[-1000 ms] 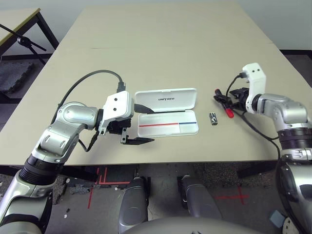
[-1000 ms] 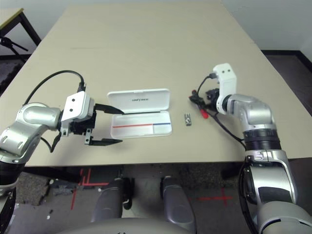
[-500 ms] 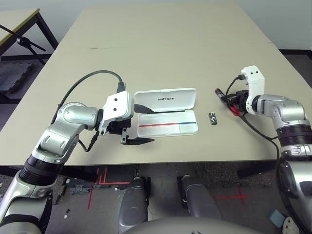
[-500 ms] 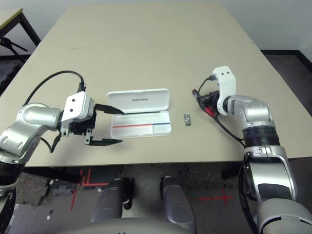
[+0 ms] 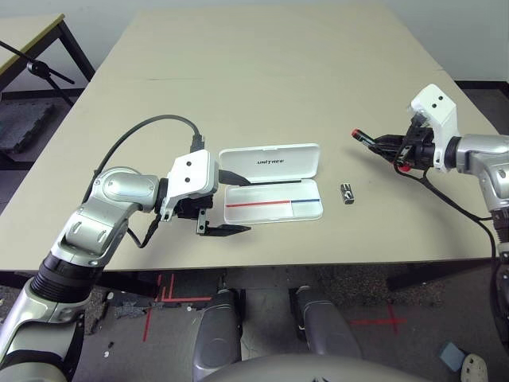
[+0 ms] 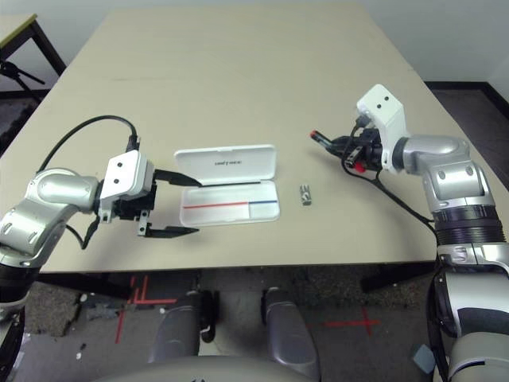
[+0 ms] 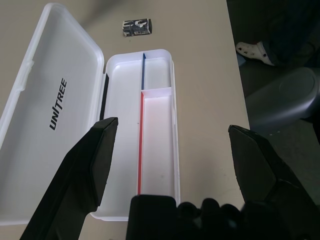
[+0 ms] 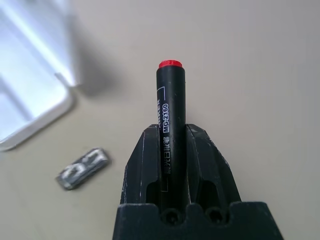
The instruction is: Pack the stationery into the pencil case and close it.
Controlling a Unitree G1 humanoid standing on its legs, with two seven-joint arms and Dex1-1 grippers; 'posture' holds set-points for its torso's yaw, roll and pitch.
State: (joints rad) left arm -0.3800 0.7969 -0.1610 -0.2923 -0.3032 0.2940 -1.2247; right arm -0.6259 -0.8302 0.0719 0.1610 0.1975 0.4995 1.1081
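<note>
Left eye view: right gripper (image 5: 404, 149) is clamping the marker (image 5: 375, 141) at right of frame, its long axis pointing left toward the pencil case (image 5: 273, 208) at centre; left gripper (image 5: 225, 205) is gaping beside it.

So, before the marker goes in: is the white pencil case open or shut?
Open. The flat white hard-plastic pencil case has its lid tilted up, leaning back at the hinge, lettering up, and its divided tray is exposed.

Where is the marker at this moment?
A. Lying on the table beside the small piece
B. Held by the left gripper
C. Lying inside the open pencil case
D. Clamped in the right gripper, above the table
D: the right gripper is shut on the marker, right of the open pencil case.
</note>
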